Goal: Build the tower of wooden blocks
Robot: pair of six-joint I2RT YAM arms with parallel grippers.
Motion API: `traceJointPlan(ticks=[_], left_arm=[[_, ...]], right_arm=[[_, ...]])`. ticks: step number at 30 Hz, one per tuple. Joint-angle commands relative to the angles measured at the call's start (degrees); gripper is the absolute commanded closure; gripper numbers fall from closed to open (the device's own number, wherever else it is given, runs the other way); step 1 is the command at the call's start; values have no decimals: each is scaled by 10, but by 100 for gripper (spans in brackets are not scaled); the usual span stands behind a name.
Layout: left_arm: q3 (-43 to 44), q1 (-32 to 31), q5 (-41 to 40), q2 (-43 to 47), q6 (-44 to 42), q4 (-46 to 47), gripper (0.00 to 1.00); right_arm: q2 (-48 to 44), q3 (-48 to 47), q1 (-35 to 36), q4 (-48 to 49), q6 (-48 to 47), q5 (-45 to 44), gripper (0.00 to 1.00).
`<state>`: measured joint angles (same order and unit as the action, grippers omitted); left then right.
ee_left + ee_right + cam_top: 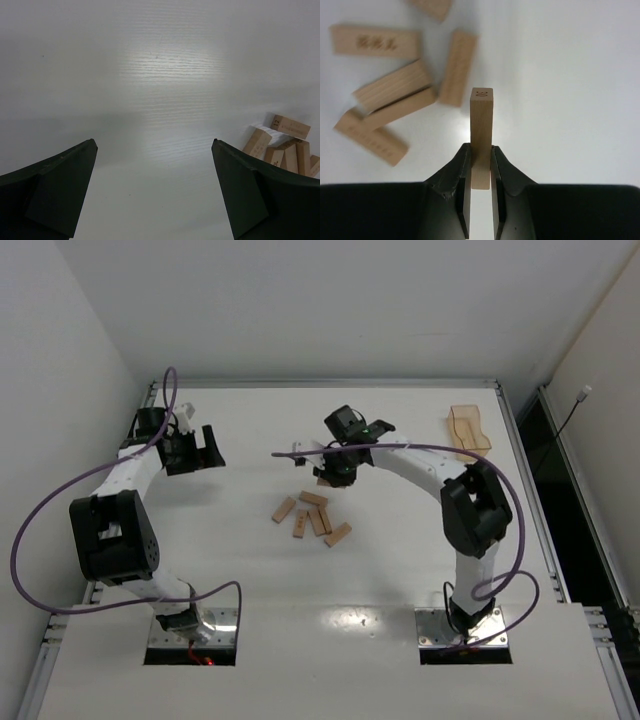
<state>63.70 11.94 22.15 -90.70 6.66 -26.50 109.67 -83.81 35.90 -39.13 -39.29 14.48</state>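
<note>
My right gripper [481, 150] is shut on one wood block [481, 125], which sticks out forward between the fingers above the table. Several loose wood blocks [392, 90] lie in a heap to its left in the right wrist view. From above, the right gripper [335, 472] hovers just behind that heap of blocks [313, 517] at mid-table. My left gripper [205, 448] hangs open at the far left, with nothing between its fingers [60, 180]. The heap of blocks [282, 145] shows at the right edge of the left wrist view. No tower is in view.
A translucent orange-tan tray [468, 428] sits at the back right of the table. Purple cables loop off both arms; the right arm's cable [400, 448] runs across the table behind the blocks. A raised rim [330, 385] borders the table.
</note>
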Motion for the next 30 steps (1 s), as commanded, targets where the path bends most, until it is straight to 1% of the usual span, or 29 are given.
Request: traceJointPlan(ticks=[1,3,5,8,9,14,16,21,25,30], left_arm=[[8,0,11,0,-1,10,0],[13,0,11,0,-1,10,0],[13,0,5,0,-1,5,0],[19,0,5,0,-1,5,0],[19,0,5,0,-1,5,0],[19,5,5,0,-1,5,0],[19,5,5,0,-1,5,0],[13,11,5,0,-1,5,0],[8,11,11,6,-1,10,0],[8,11,11,6,-1,10,0]], right_arm=[[62,-84,5,48,19,-26,100],[96,-124,5,53,19,-42,100],[137,-146,5,53,19,-49,100],[174,-184,11,41,19,-68,100],[192,-190,11,41,19,-68,100],[209,-182,11,35,7,-66,100],[209,-176,16,22,-1,-44,100],[154,-118,28,-15,-37,16,100],[109,-60,40,-23,-42,30,100],[63,-14,53,-35,-37,42,100]])
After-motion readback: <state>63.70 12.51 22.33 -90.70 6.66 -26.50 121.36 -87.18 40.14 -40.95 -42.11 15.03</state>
